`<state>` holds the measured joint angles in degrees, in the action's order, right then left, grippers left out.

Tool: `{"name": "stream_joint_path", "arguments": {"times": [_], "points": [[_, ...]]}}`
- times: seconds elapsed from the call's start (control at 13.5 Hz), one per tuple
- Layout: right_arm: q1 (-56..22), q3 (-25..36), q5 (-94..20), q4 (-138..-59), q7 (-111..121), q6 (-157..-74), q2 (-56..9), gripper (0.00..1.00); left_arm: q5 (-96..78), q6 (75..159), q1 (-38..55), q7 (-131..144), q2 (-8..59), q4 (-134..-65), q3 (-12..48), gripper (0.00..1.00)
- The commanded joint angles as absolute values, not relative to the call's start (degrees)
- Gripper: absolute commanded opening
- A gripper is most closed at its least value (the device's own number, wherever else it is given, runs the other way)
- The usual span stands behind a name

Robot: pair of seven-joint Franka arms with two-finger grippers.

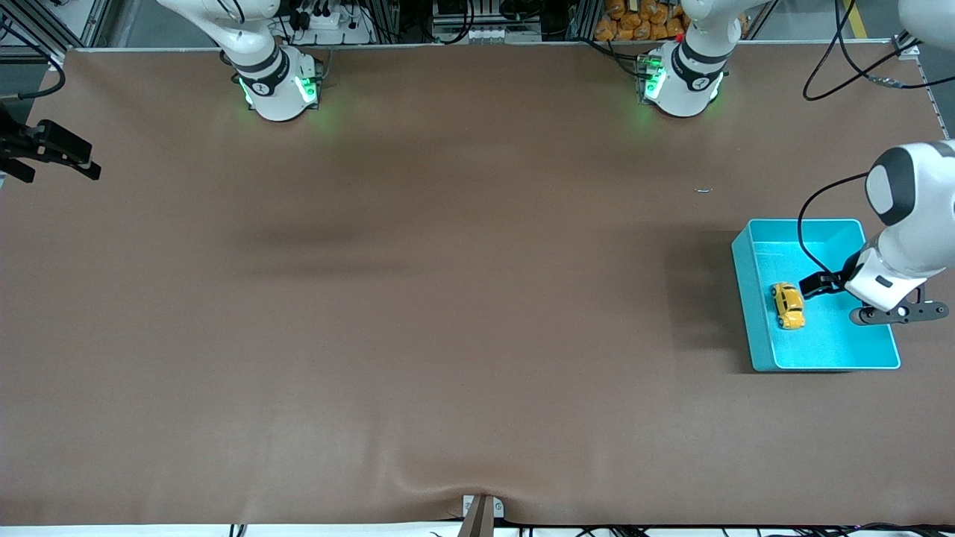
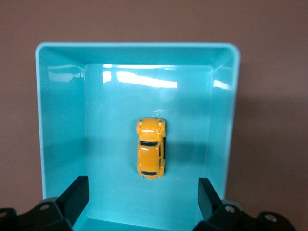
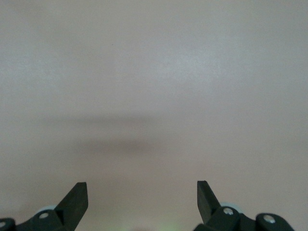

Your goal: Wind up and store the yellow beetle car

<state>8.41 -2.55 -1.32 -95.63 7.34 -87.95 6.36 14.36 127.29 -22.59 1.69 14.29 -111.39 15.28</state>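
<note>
Counts: one yellow beetle car (image 1: 788, 305), one cyan bin (image 1: 753, 298), two arms, two grippers.
Cyan bin: smooth glossy plastic, rectangular with rounded corners and sloping walls; it stands on the tabletop (image 1: 418, 298) toward the left arm's end.
Yellow beetle car: tiny, rounded, domed roof, dark windows, shiny shell; it lies on the bin's floor, near the middle, touching no gripper.
Left gripper: the left gripper (image 1: 821, 284) hangs over the bin, just beside the car; jaws spread wide and empty, with the car showing between the black fingers (image 2: 77, 195) in its wrist view.
Tabletop: matte brown covering, slightly rippled at the edge nearest the front camera.
Right gripper: the right gripper (image 3: 142, 199) waits over bare tabletop well away from the bin, jaws spread and empty.
Cut off: the left arm runs off the frame edge; the right arm's hand is only partly seen at the front view's edge.
</note>
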Motion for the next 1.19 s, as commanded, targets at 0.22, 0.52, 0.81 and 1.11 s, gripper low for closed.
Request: {"name": "stream_joint_path", "arguments": {"times": [0.22,0.52,0.81,1.11], "points": [[9.23,-3.08,-1.23,-95.54,6.94,-88.15,6.42,1.00,8.19,105.06,-22.94,0.88,9.33,-100.04,23.19,1.00],[9.32,-3.08,-1.23,-95.54,6.86,-88.15,6.42,1.00,5.02,97.40,-19.28,0.88,0.90,-98.62,23.13,1.00],[9.40,-3.08,-1.23,-95.71,6.86,-88.15,6.33,1.00,1.51,90.45,-1.42,0.79,-0.35,-92.48,6.43,1.00],[9.40,-3.08,-1.23,-95.71,6.86,-88.15,6.33,1.00,0.10,87.10,2.89,1.23,0.17,-86.59,3.00,1.00]]}}
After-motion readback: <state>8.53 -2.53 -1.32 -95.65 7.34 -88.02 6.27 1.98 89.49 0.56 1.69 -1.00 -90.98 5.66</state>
